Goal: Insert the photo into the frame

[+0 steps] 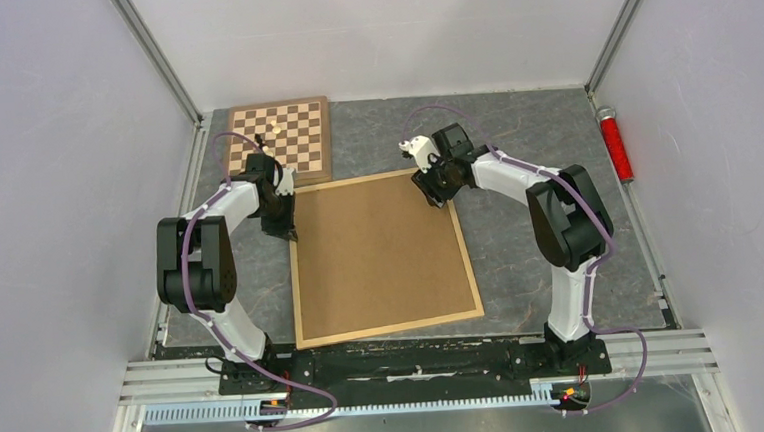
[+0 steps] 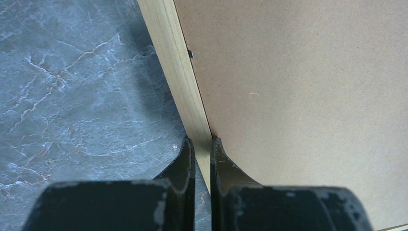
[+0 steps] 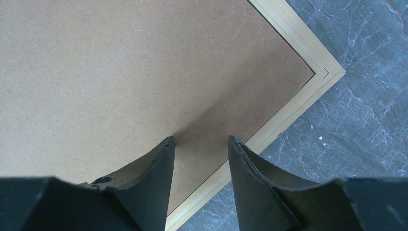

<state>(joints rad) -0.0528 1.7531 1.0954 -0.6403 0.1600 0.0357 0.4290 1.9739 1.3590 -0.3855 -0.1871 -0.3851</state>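
Left gripper (image 2: 199, 141) nearly closed on frame (image 2: 168, 48) left rail, right gripper (image 3: 201, 139) apart over far corner

Observed: right gripper (image 3: 201, 139) jaws parted above brown backing board (image 3: 120, 72), near frame (image 3: 297, 36) corner; grey marbled table (image 3: 365, 134) beside.

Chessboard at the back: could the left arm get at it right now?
Probably yes. The left gripper is down at the frame's left rail, just short of the chessboard, and nothing stands between them.
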